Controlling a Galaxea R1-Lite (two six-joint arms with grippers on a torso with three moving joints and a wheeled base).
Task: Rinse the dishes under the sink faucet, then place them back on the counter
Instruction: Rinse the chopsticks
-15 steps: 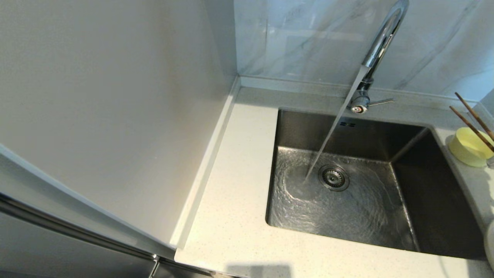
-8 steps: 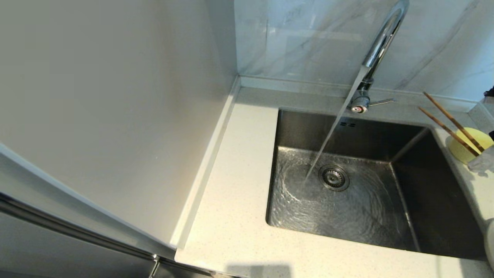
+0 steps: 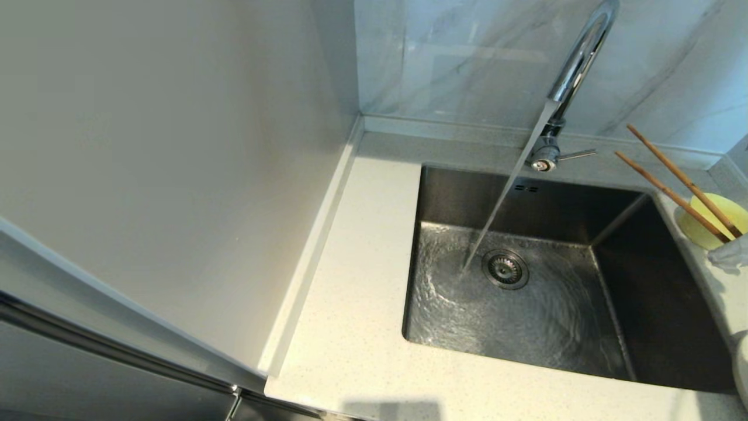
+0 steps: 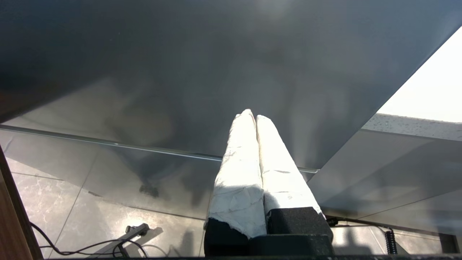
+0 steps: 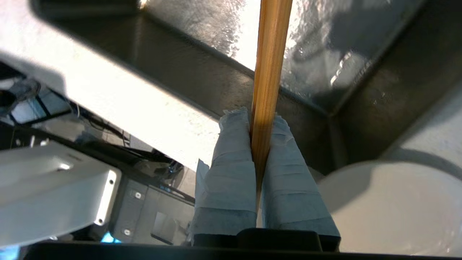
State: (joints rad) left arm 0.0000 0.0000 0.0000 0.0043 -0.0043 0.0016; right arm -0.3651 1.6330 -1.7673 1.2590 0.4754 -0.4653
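Note:
Two brown chopsticks [image 3: 672, 175] slant up over the right rim of the sink [image 3: 444, 199], and my right gripper [image 3: 730, 252] at the right edge is shut on their lower ends. In the right wrist view the chopsticks [image 5: 270, 54] run out from between the taped fingers of the right gripper [image 5: 258, 115] toward the basin. The pale-yellow bowl [image 3: 717, 222] stands on the counter [image 3: 362, 280] behind them. A sliver of the plate [image 3: 742, 362] shows at the right edge, and the plate [image 5: 389, 209] is plainer in the right wrist view. The faucet [image 3: 578, 58] pours water beside the drain [image 3: 505, 269].
My left gripper [image 4: 252, 115] is parked low, shut and empty, in front of a dark cabinet panel. A tall pale panel [image 3: 175, 146] walls off the counter's left side. The faucet's lever [image 3: 575, 154] points right.
The chopsticks have risen off the bowl and shifted left toward the sink, held by my right gripper, which has come into the head view. Water keeps running.

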